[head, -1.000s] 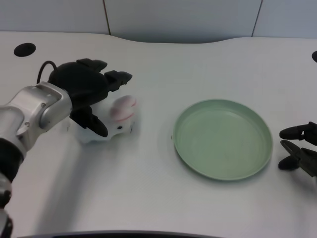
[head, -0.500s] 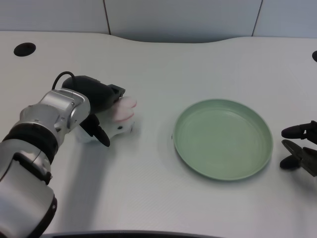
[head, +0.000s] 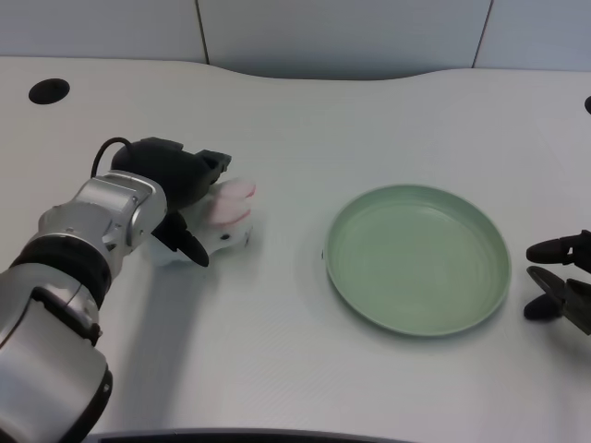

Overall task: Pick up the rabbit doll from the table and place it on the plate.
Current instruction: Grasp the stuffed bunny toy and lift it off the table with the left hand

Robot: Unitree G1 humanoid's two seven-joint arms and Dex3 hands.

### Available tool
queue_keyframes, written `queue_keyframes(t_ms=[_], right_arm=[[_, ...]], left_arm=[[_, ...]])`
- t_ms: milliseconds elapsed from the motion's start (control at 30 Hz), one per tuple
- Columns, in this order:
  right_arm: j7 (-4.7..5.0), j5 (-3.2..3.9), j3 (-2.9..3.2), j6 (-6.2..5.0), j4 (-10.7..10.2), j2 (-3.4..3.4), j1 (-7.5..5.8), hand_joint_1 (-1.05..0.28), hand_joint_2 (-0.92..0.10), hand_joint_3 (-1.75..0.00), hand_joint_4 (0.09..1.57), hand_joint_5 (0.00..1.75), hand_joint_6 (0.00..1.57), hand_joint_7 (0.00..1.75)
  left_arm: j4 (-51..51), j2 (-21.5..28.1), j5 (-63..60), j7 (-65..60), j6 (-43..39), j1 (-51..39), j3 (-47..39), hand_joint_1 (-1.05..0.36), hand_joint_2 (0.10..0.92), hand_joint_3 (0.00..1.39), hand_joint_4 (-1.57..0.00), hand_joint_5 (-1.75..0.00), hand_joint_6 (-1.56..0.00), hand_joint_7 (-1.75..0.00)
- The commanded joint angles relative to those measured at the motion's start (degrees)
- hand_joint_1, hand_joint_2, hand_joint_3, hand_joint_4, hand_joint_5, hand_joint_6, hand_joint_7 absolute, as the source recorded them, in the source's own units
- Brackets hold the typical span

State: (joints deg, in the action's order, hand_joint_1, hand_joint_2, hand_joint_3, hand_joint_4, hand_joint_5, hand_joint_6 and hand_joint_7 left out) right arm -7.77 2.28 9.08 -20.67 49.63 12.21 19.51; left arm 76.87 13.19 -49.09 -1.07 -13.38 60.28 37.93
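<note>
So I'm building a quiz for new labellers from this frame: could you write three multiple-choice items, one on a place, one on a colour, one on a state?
1. Where does the rabbit doll lie relative to the plate?
A. on the plate
B. on the table to the plate's left
C. behind the plate

2. What colour is the plate?
A. pale green
B. red
C. blue

3. What is the state of the left robot hand?
A. raised high above the table
B. resting on the plate
C. closed around the doll, which sits on the table

Answers:
1 B, the doll sits on the white table, apart from the plate.
2 A, rim and dish are pale green.
3 C, black fingers wrap the doll on both sides.
</note>
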Motion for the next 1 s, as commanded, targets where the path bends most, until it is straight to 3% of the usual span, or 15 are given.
queue_keyframes(t_ms=[33, 167, 367, 533, 633, 900, 933, 967, 1000], right_arm=[[-0.10, 0.43, 0.61, -0.06, -0.63, 1.27, -1.28, -0.82, -0.92, -0.06, 0.85, 1.11, 0.53, 1.13], [-0.41, 0.92, 0.87, -0.20, -0.61, 1.10, -1.38, -0.81, -0.92, -0.05, 0.85, 1.11, 0.53, 1.13], [-0.48, 0.84, 0.79, -0.27, -0.86, 1.01, -1.48, -0.82, -0.92, -0.06, 0.85, 1.11, 0.56, 1.12], [-0.54, 0.58, 0.65, -1.71, -0.63, 1.11, -1.72, -0.83, -0.92, -0.08, 0.86, 1.12, 0.59, 1.11], [-0.45, 0.73, 0.71, -1.03, -1.25, 1.07, -2.03, -0.83, -0.92, -0.07, 0.86, 1.11, 0.60, 1.08], [-1.10, 1.24, 0.93, -1.43, -2.41, 0.98, -3.21, -0.83, -0.92, -0.08, 0.85, 1.10, 0.61, 1.07], [-1.10, 1.24, 0.92, -1.52, -2.64, 0.98, -3.48, -0.83, -0.92, -0.08, 0.86, 1.10, 0.62, 1.07], [-1.10, 1.25, 0.90, -1.53, -2.88, 0.99, -3.72, -0.84, -0.92, -0.09, 0.86, 1.10, 0.62, 1.07], [-1.11, 1.32, 0.90, -1.47, -3.15, 0.98, -3.94, -0.84, -0.92, -0.09, 0.86, 1.10, 0.62, 1.06]], left_arm=[[0.73, 0.36, 0.66, -2.73, -0.72, -2.25, -0.21, -0.91, 0.843, 0.00, -0.10, -0.06, -0.05, -0.02], [0.82, 0.34, 0.87, -4.81, -1.46, -2.63, 0.00, -0.87, 0.822, 0.00, -0.17, -0.09, -0.09, -0.04], [1.17, -0.81, 3.59, -2.71, 0.14, -2.54, -2.20, -0.78, 0.780, 0.00, -0.28, -0.15, -0.27, -0.09], [1.29, -1.29, 2.82, -1.51, 1.49, -2.06, -1.34, -0.74, 0.763, 0.00, -0.37, -0.19, -0.38, -0.10], [1.39, -1.59, 2.31, -1.49, 2.28, -2.07, -0.75, -0.70, 0.745, 0.00, -0.41, -0.20, -0.45, -0.09], [1.46, -1.48, 1.88, -3.66, 2.05, -2.40, 0.38, -0.54, 0.753, 0.00, -0.53, -0.27, -0.59, -0.08], [1.47, -1.53, 2.50, -4.16, 2.00, -2.66, -0.20, -0.48, 0.763, 0.00, -0.54, -0.41, -0.65, -0.11], [1.48, -1.60, 3.10, -4.64, 2.01, -2.91, -0.78, -0.41, 0.774, 0.00, -0.45, -0.77, -0.68, -0.20], [1.50, -1.68, 3.57, -5.07, 2.05, -3.13, -1.24, -0.38, 0.779, 0.00, -0.39, -0.97, -0.64, -0.32]])
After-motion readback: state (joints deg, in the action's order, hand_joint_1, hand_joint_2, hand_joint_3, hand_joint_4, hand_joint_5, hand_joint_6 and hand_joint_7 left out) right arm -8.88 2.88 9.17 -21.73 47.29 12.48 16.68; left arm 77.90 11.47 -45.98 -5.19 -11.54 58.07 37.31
